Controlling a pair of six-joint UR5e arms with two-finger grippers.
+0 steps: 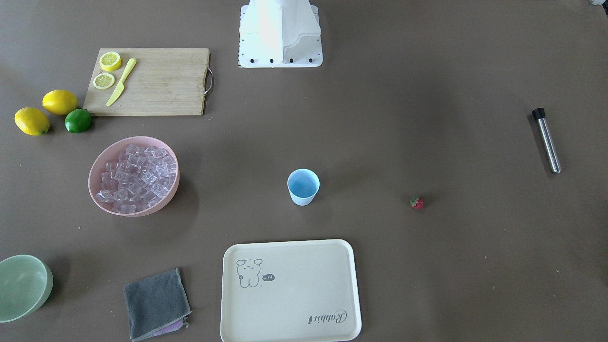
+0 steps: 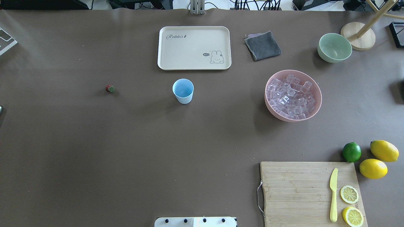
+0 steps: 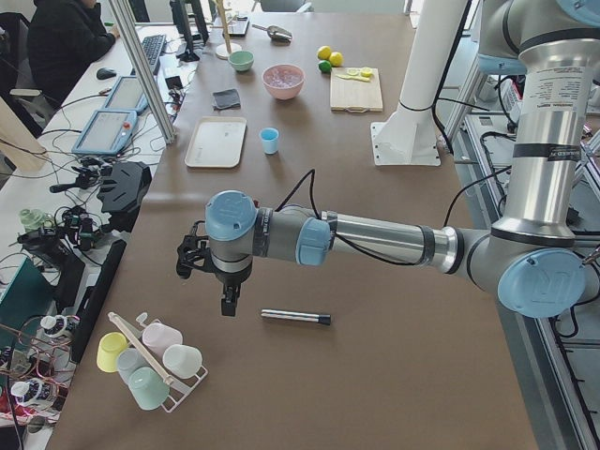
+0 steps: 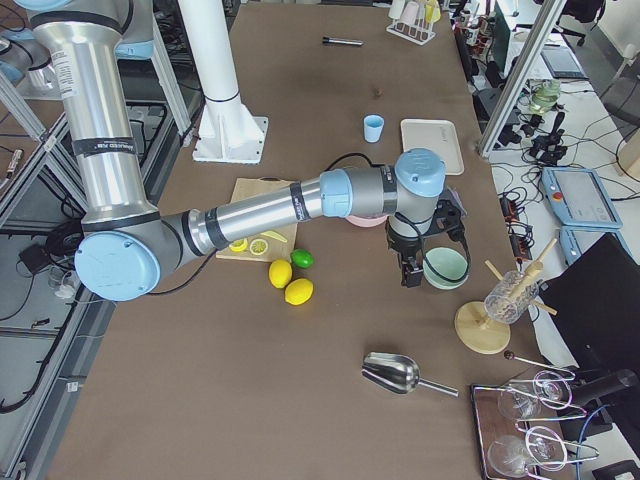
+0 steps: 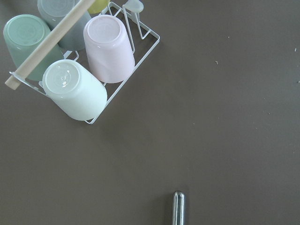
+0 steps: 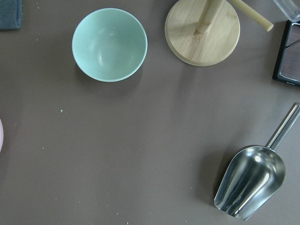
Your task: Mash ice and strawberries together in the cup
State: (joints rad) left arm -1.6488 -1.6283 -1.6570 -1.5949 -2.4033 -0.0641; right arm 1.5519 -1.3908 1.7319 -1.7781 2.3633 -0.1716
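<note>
- The cup (image 1: 303, 186) stands empty on the counter (image 1: 451, 285).
- The strawberry (image 1: 417, 203) lies well off the cup's robot-left side; the ice (image 1: 137, 176) fills the pink bowl (image 1: 97, 166) on the opposite side.
- The left gripper (image 3: 228, 305) and the right gripper (image 4: 408, 275) are far from the cup; I cannot tell whether they are clenched or released.

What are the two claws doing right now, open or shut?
Left gripper: cannot tell from this side view.
Right gripper: cannot tell either.

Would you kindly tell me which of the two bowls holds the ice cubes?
The pink bowl, heaped with ice; the pale-green bowl near the grey cloth is empty.
</note>
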